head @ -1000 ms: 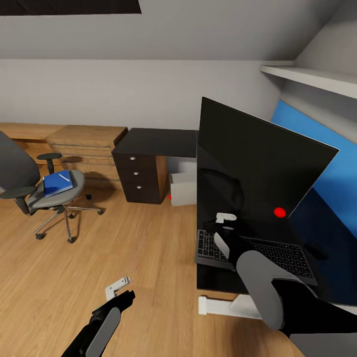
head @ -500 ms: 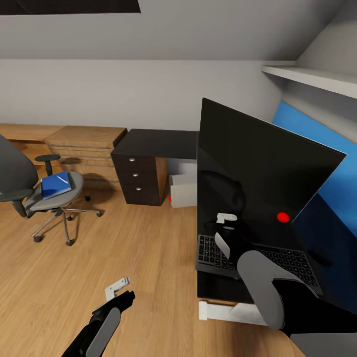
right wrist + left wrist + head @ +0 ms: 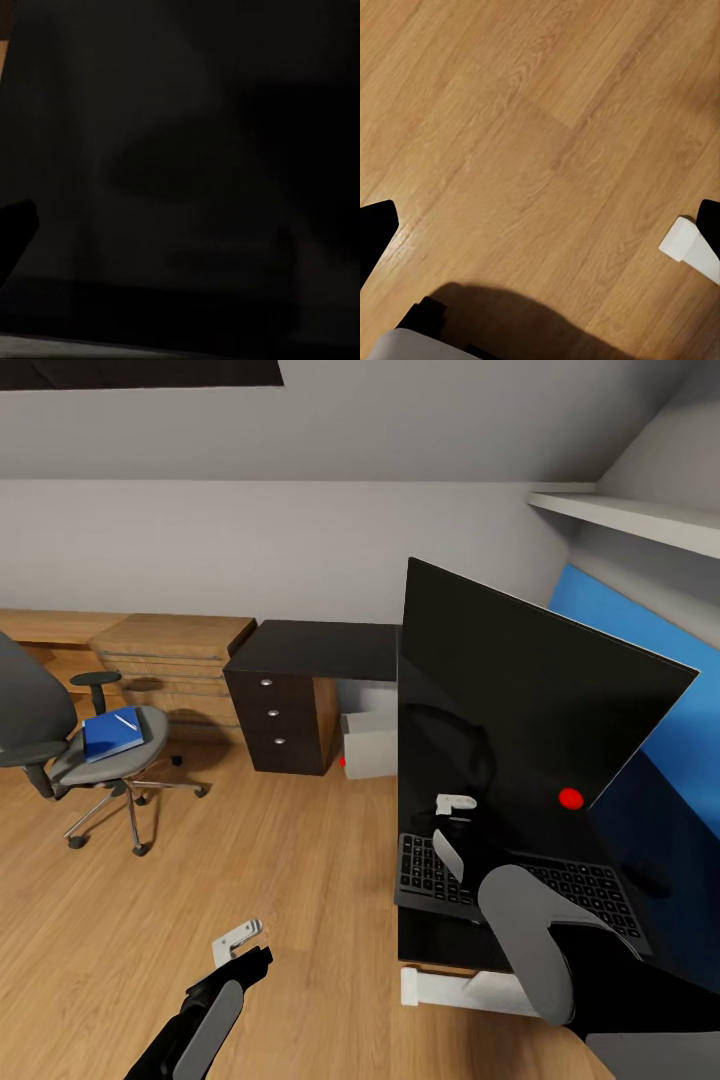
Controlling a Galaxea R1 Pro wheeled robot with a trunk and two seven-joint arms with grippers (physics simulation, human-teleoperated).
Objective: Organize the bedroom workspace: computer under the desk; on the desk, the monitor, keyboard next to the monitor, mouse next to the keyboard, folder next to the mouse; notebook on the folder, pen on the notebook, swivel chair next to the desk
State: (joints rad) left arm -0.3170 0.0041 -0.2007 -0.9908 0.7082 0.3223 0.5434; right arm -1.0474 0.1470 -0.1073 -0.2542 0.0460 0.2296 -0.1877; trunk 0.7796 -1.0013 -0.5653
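Observation:
The wide black monitor (image 3: 530, 700) stands on the glossy black desk (image 3: 320, 645), and the keyboard (image 3: 520, 875) lies in front of it. My right gripper (image 3: 452, 826) hovers open over the keyboard's far edge, close to the screen; one of its dark fingers (image 3: 15, 232) shows against blackness in the right wrist view. The grey computer (image 3: 368, 745) sits under the desk. At the far left the swivel chair (image 3: 60, 750) carries the blue folder (image 3: 110, 735) with the white pen (image 3: 127, 720) on top. I cannot make out the notebook or the mouse. My left gripper (image 3: 240, 945) (image 3: 540, 225) hangs open and empty over the floor.
A light-wood drawer chest (image 3: 175, 650) stands against the back wall, left of the desk's black drawer unit (image 3: 275, 720). A white desk leg (image 3: 450, 985) (image 3: 690, 247) lies low near my left gripper. Wood floor (image 3: 280, 860) stretches between chair and desk. A blue wall panel (image 3: 650, 660) is behind the monitor.
The whole view shifted slightly a second ago, so the camera moved. Over the last half second nothing has visibly changed; both grippers hold still.

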